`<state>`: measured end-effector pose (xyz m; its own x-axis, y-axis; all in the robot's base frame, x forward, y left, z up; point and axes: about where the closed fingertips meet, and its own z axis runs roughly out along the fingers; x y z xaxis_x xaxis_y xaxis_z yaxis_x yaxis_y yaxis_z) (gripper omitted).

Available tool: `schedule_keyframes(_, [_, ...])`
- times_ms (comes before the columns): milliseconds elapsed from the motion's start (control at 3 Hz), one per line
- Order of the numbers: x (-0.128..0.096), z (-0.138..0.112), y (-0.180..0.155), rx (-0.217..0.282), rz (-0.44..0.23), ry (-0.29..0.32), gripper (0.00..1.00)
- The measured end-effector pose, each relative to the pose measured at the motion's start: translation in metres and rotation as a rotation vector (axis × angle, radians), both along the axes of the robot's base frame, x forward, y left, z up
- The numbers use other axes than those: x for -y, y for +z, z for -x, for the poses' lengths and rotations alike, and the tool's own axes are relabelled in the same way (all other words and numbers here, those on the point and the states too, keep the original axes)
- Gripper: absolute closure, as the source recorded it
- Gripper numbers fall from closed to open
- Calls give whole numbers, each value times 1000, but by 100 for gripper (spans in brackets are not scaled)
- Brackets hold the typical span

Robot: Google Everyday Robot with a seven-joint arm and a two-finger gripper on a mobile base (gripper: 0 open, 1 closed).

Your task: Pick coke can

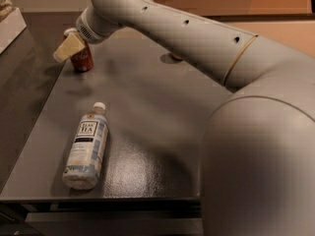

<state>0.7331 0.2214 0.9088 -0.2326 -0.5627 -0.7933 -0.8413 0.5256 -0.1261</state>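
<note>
One step in hand, I reckon: the grasp approach. Coke can [83, 61] stands upright at the table's [147, 112] far-left corner; gripper [68, 47] sits at its upper left side, overlapping it. Open or clamped, can't tell. Next move needs a firm hold round the can, then a straight lift w/o tipping. Tea bottle [86, 149] lies on its side towards the front, capped; contents of either unseen.

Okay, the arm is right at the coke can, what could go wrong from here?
The end effector is at the top of the coke can, which stands near the left edge of the table; an off-centre push could tip it or slide it off. The bottle lies on its side and might roll if the arm brushes it.
</note>
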Motion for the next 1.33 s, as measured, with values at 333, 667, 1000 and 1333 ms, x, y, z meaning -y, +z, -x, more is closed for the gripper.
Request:
schedule_keyframes(333, [-2,-3,-4,-9,8,6,0])
schedule_keyframes(667, [-6,-3,-4,-15,-1,19,18])
schedule_keyframes(1000, [-7,0,1,-19,-22,31,41])
schedule_keyframes(1333, [-5,3,4,-24,-51,37,64])
